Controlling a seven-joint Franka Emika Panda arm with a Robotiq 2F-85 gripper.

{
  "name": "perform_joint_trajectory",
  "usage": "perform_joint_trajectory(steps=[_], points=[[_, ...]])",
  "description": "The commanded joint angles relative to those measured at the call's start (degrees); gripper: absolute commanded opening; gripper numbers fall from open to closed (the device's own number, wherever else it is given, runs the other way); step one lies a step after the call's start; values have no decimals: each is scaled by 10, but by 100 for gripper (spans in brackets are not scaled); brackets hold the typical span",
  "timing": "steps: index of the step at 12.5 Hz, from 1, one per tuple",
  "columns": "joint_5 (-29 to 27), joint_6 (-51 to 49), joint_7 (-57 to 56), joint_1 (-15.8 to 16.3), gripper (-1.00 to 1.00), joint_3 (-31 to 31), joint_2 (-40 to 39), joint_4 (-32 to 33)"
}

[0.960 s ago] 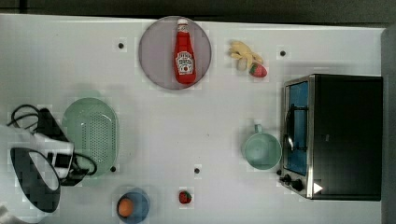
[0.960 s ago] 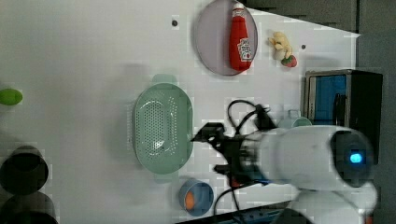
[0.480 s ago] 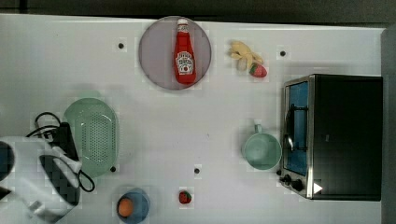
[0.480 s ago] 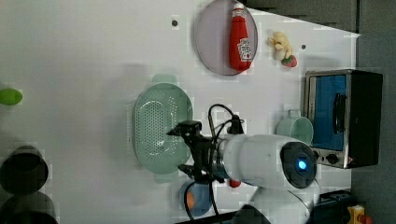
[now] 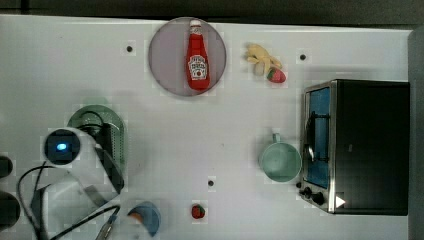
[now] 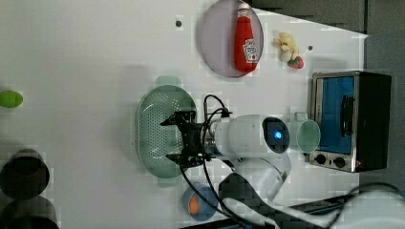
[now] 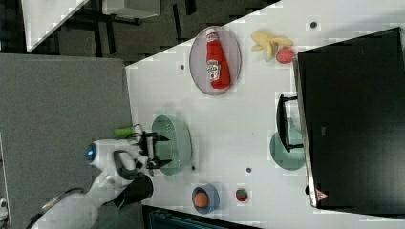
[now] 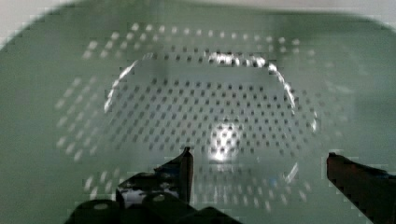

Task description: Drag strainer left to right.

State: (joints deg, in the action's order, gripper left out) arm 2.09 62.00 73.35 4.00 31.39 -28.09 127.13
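The strainer (image 6: 153,129) is a pale mint-green oval colander with rows of small holes, lying on the white table. It lies at the top view's left (image 5: 119,140), mostly covered by the white arm (image 5: 75,160). My gripper (image 6: 171,139) hangs over the strainer's hollow, open, with nothing between its fingers. The right view has the gripper (image 7: 163,150) at the strainer (image 7: 177,138) on the side nearer the arm. In the wrist view the perforated bottom of the strainer (image 8: 205,107) sits close below the gripper (image 8: 261,172), both dark fingertips (image 8: 183,168) spread wide.
A ketchup bottle (image 5: 197,57) lies on a grey plate (image 5: 167,60). A mint mug (image 5: 280,161) stands beside the toaster oven (image 5: 357,145). A banana (image 5: 260,55) with a strawberry, a blue bowl (image 5: 147,217) holding an orange, and a small red fruit (image 5: 198,211) are also on the table.
The arm has swung from the top view's left edge over the strainer, bringing the open gripper above its hollow. The strainer has not moved.
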Motion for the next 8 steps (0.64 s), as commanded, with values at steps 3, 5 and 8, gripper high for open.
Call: perform_joint_trajectory(steps=[3, 5, 8], points=[[10, 35, 26, 24, 100, -45, -15, 6], [11, 35, 26, 32, 100, -64, -17, 10], [19, 37, 26, 31, 100, -76, -13, 18]])
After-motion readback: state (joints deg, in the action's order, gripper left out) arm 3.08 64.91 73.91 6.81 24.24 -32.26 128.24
